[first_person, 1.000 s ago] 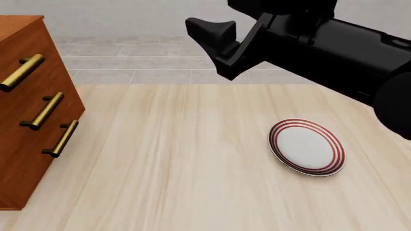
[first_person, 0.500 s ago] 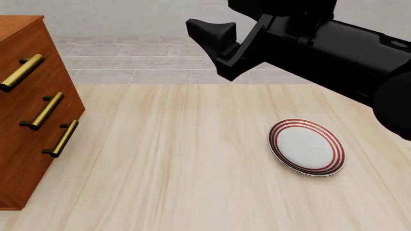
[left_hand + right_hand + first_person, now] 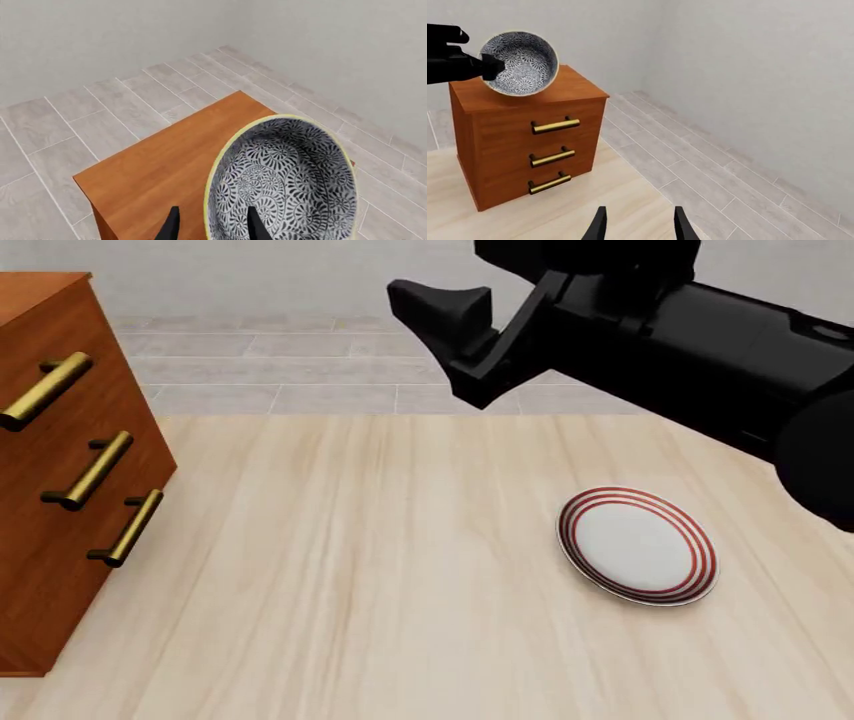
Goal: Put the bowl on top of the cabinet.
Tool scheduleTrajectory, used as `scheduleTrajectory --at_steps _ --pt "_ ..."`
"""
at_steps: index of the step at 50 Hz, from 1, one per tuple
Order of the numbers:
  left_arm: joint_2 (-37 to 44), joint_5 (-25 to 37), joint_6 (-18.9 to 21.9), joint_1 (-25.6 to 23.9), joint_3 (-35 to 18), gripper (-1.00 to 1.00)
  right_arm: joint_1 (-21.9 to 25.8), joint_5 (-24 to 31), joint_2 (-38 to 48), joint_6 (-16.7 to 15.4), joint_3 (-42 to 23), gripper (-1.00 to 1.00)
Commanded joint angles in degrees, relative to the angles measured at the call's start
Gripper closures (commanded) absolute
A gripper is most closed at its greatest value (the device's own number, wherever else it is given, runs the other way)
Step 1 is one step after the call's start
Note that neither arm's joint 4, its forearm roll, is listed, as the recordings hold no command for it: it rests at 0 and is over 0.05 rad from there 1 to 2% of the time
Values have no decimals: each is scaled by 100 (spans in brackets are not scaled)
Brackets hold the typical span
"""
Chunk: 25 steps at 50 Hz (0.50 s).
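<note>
The bowl [image 3: 283, 180], blue-and-white patterned inside with a pale rim, hangs tilted just above the top of the reddish-brown cabinet [image 3: 157, 170]. My left gripper [image 3: 213, 227] is shut on its rim, one finger inside and one outside. In the right wrist view the bowl [image 3: 519, 62] sits at the cabinet's [image 3: 527, 135] top edge, facing the camera, with the left gripper [image 3: 490, 67] on its rim. My right gripper [image 3: 637, 227] is open and empty, raised above the table [image 3: 400, 570] in the front view [image 3: 441, 340]. The front view shows neither the bowl nor the left gripper.
A white plate with red rings [image 3: 638, 545] lies on the wooden table at the right. The cabinet [image 3: 67, 460], with three brass handles, stands at the table's left edge. A grey tiled floor and walls lie beyond.
</note>
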Motion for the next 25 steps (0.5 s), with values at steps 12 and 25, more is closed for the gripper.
scheduleTrajectory --at_steps 12,25 --pt "86 175 -28 21 -385 -100 -5 4 -14 0 10 -100" --pt "181 495 -89 3 -1056 -100 -18 -29 53 -2 -18 -100"
